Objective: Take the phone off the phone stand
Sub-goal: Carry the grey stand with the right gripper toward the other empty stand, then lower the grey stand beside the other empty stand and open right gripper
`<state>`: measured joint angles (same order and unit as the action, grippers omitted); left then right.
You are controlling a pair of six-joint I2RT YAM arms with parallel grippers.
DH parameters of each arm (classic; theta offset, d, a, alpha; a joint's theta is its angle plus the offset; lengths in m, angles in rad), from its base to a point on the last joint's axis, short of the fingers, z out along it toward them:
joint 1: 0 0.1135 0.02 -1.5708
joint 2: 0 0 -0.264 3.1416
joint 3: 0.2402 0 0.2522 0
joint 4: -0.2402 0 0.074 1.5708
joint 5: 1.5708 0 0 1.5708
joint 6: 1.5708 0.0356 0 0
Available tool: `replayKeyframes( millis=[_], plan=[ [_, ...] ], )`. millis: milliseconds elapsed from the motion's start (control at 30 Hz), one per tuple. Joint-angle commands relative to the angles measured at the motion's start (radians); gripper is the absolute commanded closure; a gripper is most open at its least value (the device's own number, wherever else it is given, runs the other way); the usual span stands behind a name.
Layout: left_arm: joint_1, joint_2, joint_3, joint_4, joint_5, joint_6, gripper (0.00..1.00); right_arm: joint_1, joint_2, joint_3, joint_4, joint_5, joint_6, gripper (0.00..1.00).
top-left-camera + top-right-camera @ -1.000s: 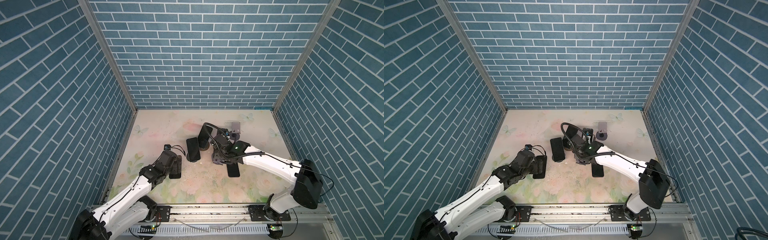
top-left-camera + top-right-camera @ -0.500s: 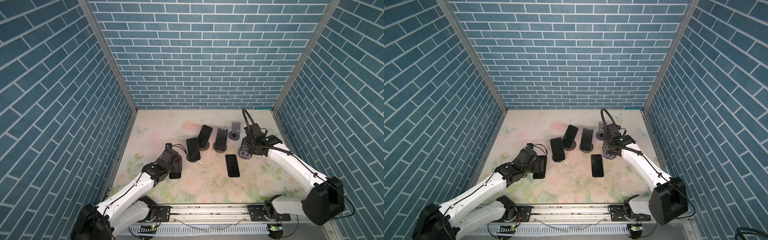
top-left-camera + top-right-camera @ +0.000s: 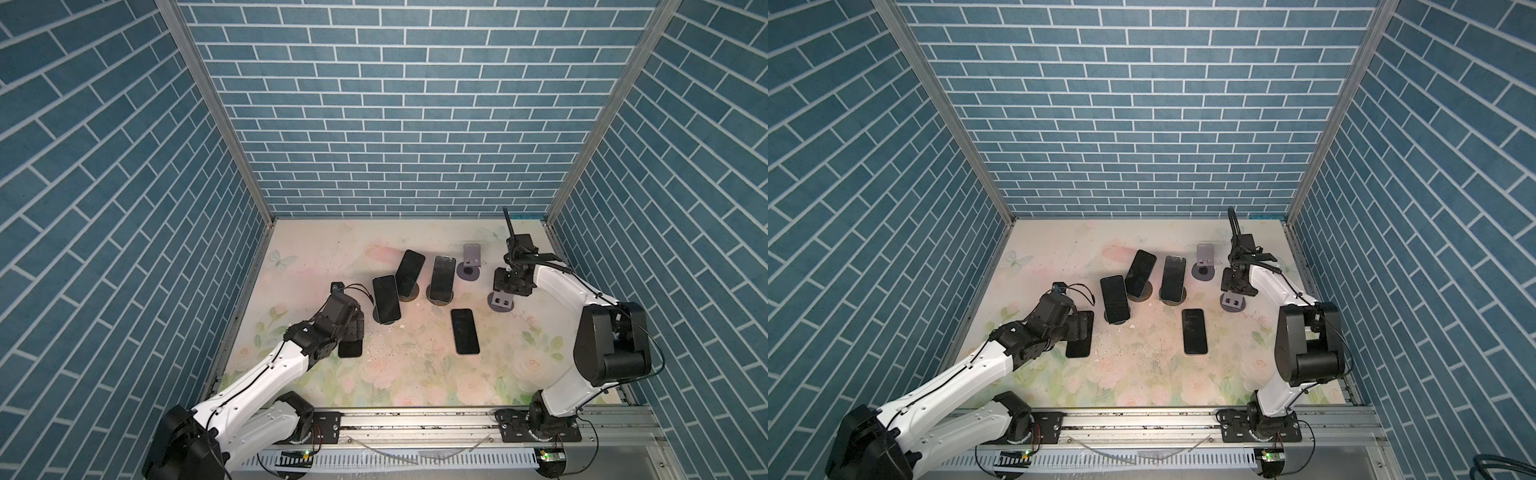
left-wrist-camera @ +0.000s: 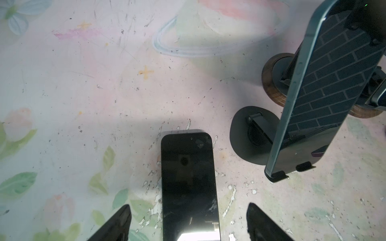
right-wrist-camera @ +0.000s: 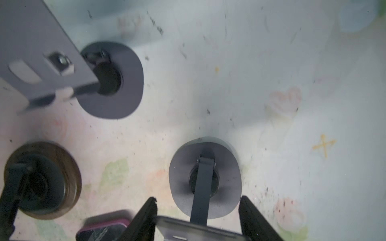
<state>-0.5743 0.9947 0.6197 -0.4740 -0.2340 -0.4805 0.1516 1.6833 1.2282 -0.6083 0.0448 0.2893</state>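
Three dark phones lean tilted back on stands near the middle of the floral mat. The left phone (image 3: 386, 298) rests on a black stand (image 4: 240, 133) with a round base, its lower edge caught in two small hooks. The middle phone (image 3: 409, 272) sits on a wood-rimmed stand (image 3: 409, 296), and the right phone (image 3: 442, 277) is just beside it on a second wood-rimmed stand (image 3: 439, 300). Two more phones lie flat: the near phone (image 3: 465, 331) in front of the right one, and the side phone (image 4: 188, 183) close to the black stand. An empty far grey stand (image 3: 471, 259) stands upright. The near grey stand (image 3: 502, 302), also empty, has its plate clamped in the right gripper (image 5: 198, 199).
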Motion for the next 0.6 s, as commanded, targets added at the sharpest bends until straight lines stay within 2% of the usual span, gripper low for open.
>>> replayKeyframes(
  millis=[0, 300, 567],
  plan=[
    [0.006, -0.006, 0.024, -0.043, -0.024, 0.010, 0.13, -0.020, 0.062, 0.130, 0.034, -0.048, -0.142, 0.49],
    [0.006, -0.008, 0.027, -0.057, -0.019, 0.008, 0.13, -0.051, 0.260, 0.304, 0.030, -0.097, -0.301, 0.47],
    [0.005, -0.019, 0.037, -0.056, -0.001, 0.045, 0.11, -0.057, 0.330, 0.336, 0.016, -0.115, -0.354, 0.43]
  ],
)
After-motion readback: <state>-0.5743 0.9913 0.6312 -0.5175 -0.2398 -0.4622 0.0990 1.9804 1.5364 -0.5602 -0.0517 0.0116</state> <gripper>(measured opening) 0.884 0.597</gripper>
